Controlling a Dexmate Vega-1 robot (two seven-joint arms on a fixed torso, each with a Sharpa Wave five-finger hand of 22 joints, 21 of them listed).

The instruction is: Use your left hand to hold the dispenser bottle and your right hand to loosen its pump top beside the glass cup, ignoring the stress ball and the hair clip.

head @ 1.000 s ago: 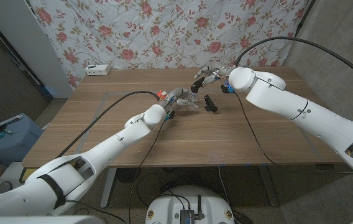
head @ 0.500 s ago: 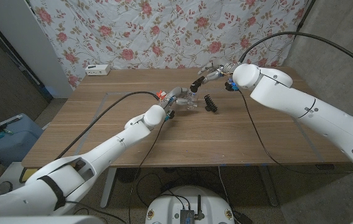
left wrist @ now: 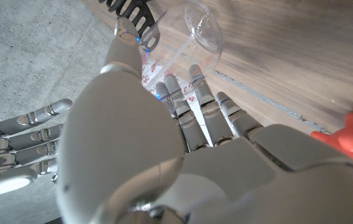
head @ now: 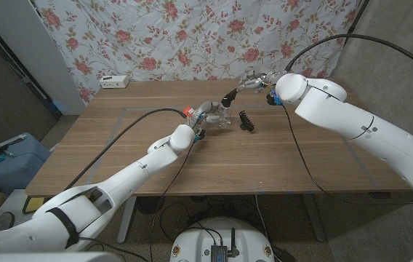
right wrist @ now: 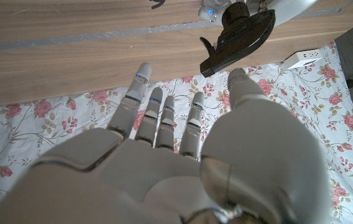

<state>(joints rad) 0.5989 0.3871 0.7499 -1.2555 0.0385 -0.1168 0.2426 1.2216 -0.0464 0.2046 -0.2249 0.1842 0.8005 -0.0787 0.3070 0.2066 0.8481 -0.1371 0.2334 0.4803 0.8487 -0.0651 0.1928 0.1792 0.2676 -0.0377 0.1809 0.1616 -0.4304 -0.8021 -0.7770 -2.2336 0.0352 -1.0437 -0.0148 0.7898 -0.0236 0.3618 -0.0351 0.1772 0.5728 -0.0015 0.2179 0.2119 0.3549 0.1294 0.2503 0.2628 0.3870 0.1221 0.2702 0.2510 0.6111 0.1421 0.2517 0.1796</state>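
Note:
My left hand (head: 201, 116) grips the clear dispenser bottle (head: 218, 110) near the middle of the table; the left wrist view shows its fingers (left wrist: 192, 106) wrapped round the bottle (left wrist: 164, 62). The black pump top (head: 230, 96) sticks up and to the right of that hand. My right hand (head: 255, 81) hovers a little beyond the pump top (right wrist: 238, 34), fingers spread and holding nothing.
A black hair clip (head: 246, 121) lies just right of the bottle. The red stress ball (head: 189, 110) sits by my left hand's far side. A white power strip (head: 115, 81) lies at the table's back left, before a floral cloth.
My right hand has drawn back from the pump top, up and to the right. My left hand keeps the bottle in the same place.

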